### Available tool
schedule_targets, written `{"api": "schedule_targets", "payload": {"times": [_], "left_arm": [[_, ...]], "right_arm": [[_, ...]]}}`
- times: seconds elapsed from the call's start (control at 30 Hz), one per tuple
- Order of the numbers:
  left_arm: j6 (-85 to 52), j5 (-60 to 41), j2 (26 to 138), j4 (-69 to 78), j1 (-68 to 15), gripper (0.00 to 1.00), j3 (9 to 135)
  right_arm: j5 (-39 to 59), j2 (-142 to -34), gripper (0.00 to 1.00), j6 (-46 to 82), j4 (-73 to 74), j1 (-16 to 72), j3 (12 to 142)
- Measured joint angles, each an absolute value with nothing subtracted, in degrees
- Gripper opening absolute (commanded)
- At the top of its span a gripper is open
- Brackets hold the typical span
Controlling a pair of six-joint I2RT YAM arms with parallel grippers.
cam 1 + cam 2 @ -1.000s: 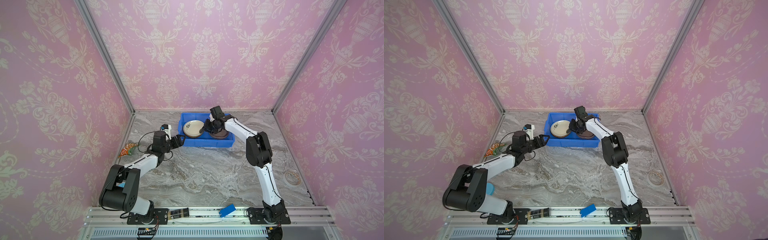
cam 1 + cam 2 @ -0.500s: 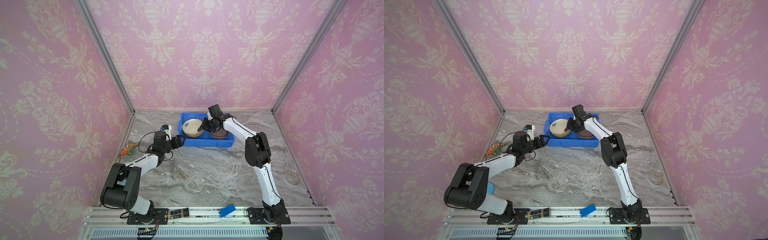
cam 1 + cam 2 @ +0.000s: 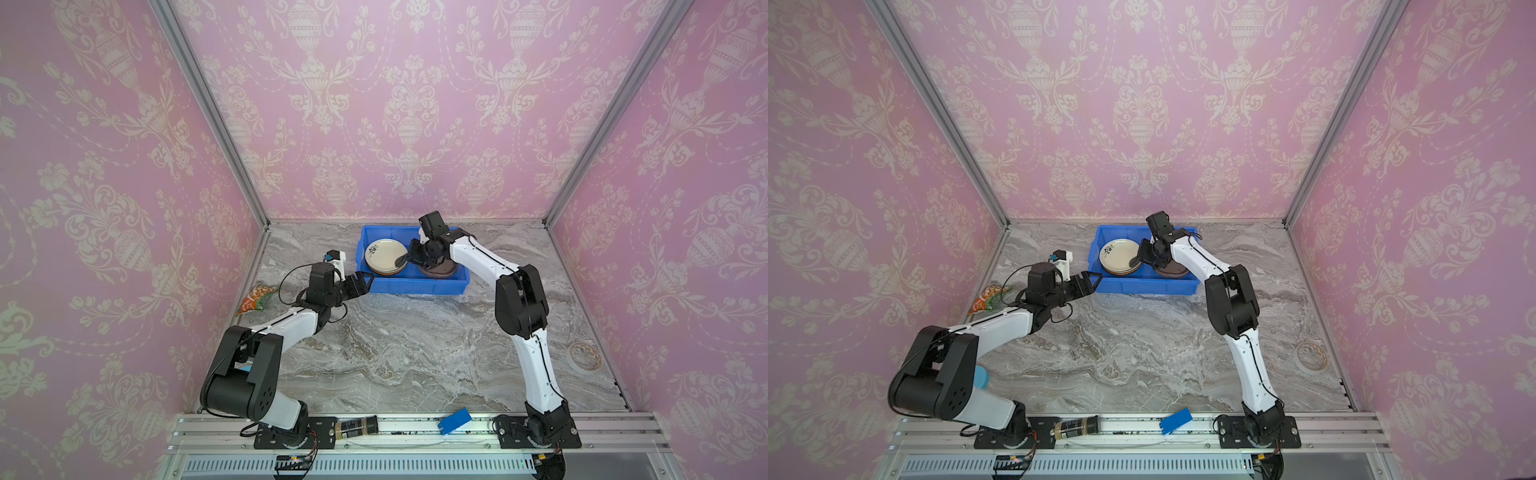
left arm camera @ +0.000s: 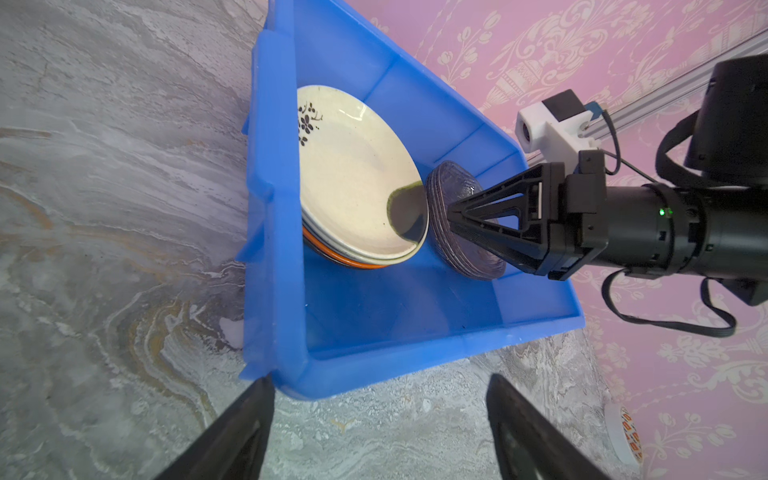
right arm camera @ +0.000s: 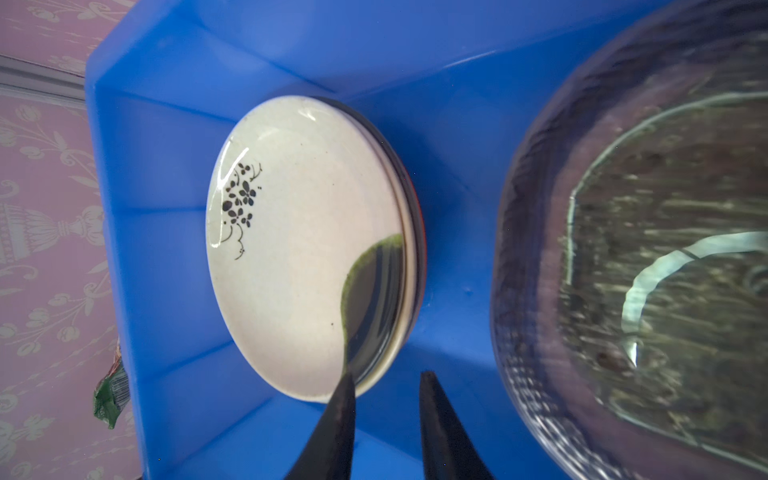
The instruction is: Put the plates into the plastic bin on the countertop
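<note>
The left arm stretches low and forward, left gripper (image 3: 365, 281) spread wide; the right arm arches over, right gripper (image 5: 385, 374) angled downward, jaws narrowly parted.

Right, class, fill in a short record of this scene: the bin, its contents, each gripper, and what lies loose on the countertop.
Bin: blue plastic bin at the back of the countertop
Contents: cream floral plate atop a round stack, beside a glass plate stack
Right gripper: open, empty, between the stacks
Left gripper: open, empty, outside the bin's front corner
Loose: tape ring, orange-green fan-shaped piece
</note>
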State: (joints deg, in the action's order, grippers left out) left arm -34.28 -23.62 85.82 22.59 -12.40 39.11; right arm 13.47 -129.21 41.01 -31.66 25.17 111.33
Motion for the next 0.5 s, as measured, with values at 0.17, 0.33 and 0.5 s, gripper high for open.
{"api": "schedule_targets", "payload": {"times": [0.17, 0.33, 0.5], "left_arm": [[-33.0, -22.7, 84.3, 20.5, -13.8, 0.99, 39.8], [-30.7, -17.9, 80.2, 16.5, -16.9, 0.99, 41.1], [-27.8, -13.7, 78.4, 14.0, -18.4, 0.99, 44.2]], "right_arm": [[14.5, -116.7, 0.33, 39.3, -23.6, 24.7, 96.9], [15.2, -101.1, 0.72, 36.9, -12.7, 24.2, 77.6], [12.8, -89.8, 1.00, 32.9, -8.1, 24.0, 64.1]]}}
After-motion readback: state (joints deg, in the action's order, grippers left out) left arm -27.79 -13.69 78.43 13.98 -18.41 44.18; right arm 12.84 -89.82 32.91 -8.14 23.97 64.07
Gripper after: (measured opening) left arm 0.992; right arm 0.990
